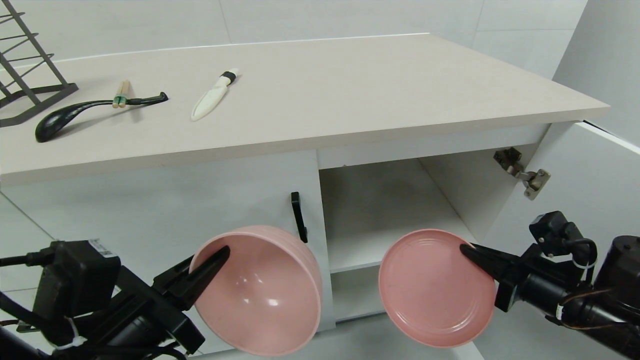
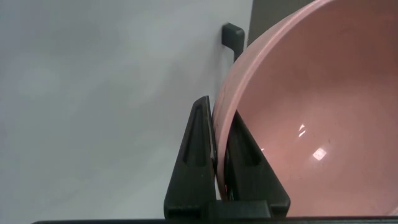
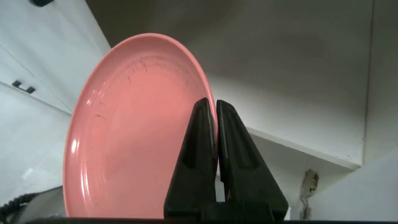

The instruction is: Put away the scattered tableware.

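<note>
Pink bowl (image 1: 260, 292) at the bottom middle hangs from my left claw (image 1: 220, 252), pinched tight on its rim — only the thin edge. At the lower right my right claw (image 1: 467, 250) nips the pink plate (image 1: 435, 290) by its edge, before the open cupboard (image 1: 385, 215). Both could slip and drop — or the bowl could bump the closed door (image 1: 150, 210).

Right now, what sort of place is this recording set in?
Probably a kitchen: a counter over an open cabinet, a dish rack on it, and a ladle and knife lying nearby.
</note>
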Motion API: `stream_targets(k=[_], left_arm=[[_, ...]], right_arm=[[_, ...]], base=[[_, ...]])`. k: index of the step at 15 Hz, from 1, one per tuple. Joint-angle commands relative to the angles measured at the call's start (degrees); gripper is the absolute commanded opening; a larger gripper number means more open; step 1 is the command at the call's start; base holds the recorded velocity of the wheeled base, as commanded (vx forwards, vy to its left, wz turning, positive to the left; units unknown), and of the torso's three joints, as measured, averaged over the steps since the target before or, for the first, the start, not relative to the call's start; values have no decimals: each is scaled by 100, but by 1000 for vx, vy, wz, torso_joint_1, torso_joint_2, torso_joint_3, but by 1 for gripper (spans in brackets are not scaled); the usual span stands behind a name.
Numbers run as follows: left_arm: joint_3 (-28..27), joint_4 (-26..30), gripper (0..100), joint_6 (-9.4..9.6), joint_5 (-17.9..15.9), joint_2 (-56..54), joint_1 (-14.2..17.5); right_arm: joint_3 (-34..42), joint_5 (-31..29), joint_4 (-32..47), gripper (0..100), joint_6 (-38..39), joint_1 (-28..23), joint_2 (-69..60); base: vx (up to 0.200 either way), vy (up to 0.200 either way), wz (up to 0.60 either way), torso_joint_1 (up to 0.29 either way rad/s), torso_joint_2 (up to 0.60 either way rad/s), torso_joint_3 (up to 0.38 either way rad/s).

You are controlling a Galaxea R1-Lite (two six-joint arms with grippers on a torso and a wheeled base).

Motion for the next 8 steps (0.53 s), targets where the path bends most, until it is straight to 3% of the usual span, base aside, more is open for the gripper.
stream_targets(k=[1,5,8], left_arm=[[0,18,0,6,4,-39,-47],[0,27,0,24,21,-206,-47],[0,299,0,165,30,-487,-20]], right_arm=[[-314,-5,-6,0,152,-6,377],[-885,-5,-6,0,557,-6,781],[-1157,-5,-6,0,618,-23,1229]], base=[[0,0,0,0,0,0],[0,0,0,0,0,0],[0,0,0,0,0,0]])
